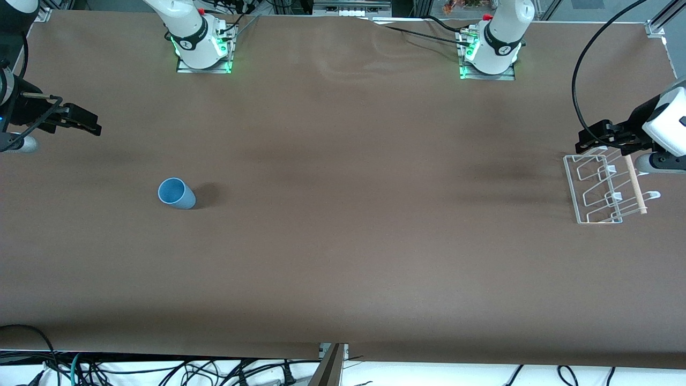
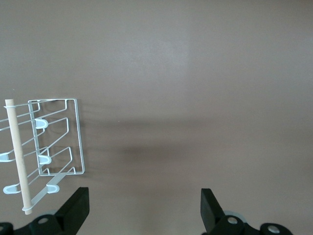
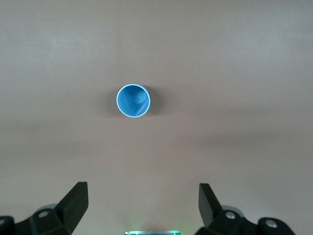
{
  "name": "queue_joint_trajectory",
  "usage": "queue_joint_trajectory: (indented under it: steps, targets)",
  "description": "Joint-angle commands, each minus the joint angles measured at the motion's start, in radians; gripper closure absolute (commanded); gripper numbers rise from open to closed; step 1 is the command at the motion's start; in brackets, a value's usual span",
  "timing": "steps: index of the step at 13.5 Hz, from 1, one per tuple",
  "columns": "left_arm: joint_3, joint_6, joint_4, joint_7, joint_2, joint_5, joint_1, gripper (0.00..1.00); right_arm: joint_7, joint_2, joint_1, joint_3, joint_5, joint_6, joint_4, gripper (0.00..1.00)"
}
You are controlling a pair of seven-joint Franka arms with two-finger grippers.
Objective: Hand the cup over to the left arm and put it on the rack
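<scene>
The light-blue cup (image 1: 177, 193) stands upright, mouth up, on the brown table toward the right arm's end. It also shows from above in the right wrist view (image 3: 133, 101), apart from the fingers. My right gripper (image 1: 92, 126) hangs open and empty over the table's edge at that end; its fingers (image 3: 76, 198) are spread wide. The white wire rack (image 1: 604, 187) with its wooden dowel (image 1: 636, 185) stands toward the left arm's end and shows in the left wrist view (image 2: 58, 142). My left gripper (image 1: 588, 142) is open and empty over the table beside the rack.
The two arm bases (image 1: 203, 45) (image 1: 490, 51) stand with green lights along the table edge farthest from the front camera. Black cables (image 1: 581, 75) loop over the table near the left arm. Loose cables (image 1: 161, 372) lie below the near edge.
</scene>
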Motion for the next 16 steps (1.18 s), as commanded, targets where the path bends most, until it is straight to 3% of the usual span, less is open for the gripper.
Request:
queue_joint_trajectory:
  steps: [1,11,14,16]
  targets:
    - [0.002,-0.026,0.039,-0.003,0.02,-0.011,0.003,0.0,-0.009,-0.007,0.0,0.003,-0.001,-0.003,-0.007,0.0]
    - [0.0,-0.029,0.082,-0.003,0.045,-0.013,0.0,0.0,-0.009,0.105,0.001,0.002,-0.012,0.022,-0.007,0.0]
    - [0.0,-0.029,0.085,-0.003,0.054,-0.011,-0.008,0.0,-0.009,0.18,0.001,0.002,-0.018,0.136,-0.051,0.0]
    - [0.002,-0.029,0.089,-0.002,0.058,-0.011,-0.008,0.0,-0.005,0.177,0.003,0.0,-0.039,0.286,-0.167,0.0]
